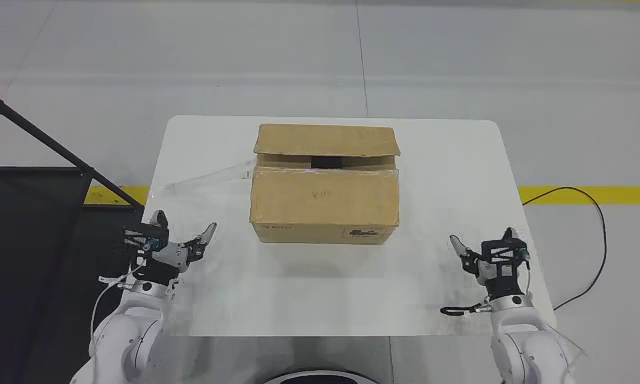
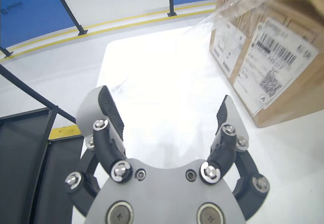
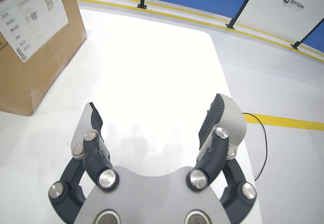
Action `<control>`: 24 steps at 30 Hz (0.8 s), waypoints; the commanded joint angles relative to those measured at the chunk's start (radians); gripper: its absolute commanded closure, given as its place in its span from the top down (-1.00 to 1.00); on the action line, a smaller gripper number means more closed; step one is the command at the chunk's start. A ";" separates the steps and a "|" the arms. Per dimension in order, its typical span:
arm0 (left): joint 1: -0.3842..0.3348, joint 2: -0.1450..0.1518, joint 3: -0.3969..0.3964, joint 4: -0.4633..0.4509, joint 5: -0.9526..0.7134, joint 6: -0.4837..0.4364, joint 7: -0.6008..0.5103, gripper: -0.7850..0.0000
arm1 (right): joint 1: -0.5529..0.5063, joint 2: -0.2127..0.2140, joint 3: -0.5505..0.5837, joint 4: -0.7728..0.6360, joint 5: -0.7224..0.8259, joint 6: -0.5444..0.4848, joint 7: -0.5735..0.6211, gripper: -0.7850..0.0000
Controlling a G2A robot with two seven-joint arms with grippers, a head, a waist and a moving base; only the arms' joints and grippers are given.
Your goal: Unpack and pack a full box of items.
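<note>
My left gripper (image 1: 184, 225) hangs over the near left corner of the table (image 1: 450, 174), claw released, nothing in it. The box (image 1: 325, 199) stands mid-table, well apart from both arms. Its top flaps (image 1: 325, 139) are mostly folded down, with a dark slit between them. My right gripper (image 1: 483, 238) is over the near right corner, also spread wide and empty.

Risks as I judge them, left first. A strip of clear tape (image 2: 238, 2) trails off the box's left top edge toward the table (looks loose, maybe sticky). If I bring the left gripper in there, it could cling to a pad (image 2: 111, 108) and drag the box. Middle: prying a flap with one arm could tip or slide the box, since the tabletop looks slick, so I'd brace with the other arm. I can't see what's inside, so a blind reach may crush something. Right: a black cable (image 3: 265, 144) loops past the table's right edge, and a wide swing could snag it.

Materials: the pads are black ribbed rubber on smooth grey metal fingers with shiny bolts. The tape is thin, crinkled and see-through. The box is matte brown cardboard, rectangular with sharp corners and flat white paper labels (image 3: 33, 19) on its sides. The table is glossy white with rounded corners.
</note>
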 commanded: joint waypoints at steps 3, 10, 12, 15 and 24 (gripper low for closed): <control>0.025 0.001 -0.031 -0.033 -0.088 -0.095 0.043 1.00 | 0.024 0.002 0.009 -0.066 0.051 -0.082 0.034 1.00; 0.010 0.003 -0.086 -0.044 -0.272 -0.246 0.040 1.00 | 0.065 0.010 0.049 -0.154 0.221 -0.299 0.096 1.00; 0.013 0.003 -0.101 -0.050 -0.311 -0.268 0.041 1.00 | 0.081 0.012 0.054 -0.168 0.270 -0.344 0.131 1.00; 0.031 0.003 -0.124 -0.053 -0.335 -0.278 0.039 1.00 | 0.097 0.015 0.059 -0.184 0.318 -0.384 0.184 1.00; 0.031 0.003 -0.124 -0.053 -0.335 -0.278 0.039 1.00 | 0.097 0.015 0.059 -0.184 0.318 -0.384 0.184 1.00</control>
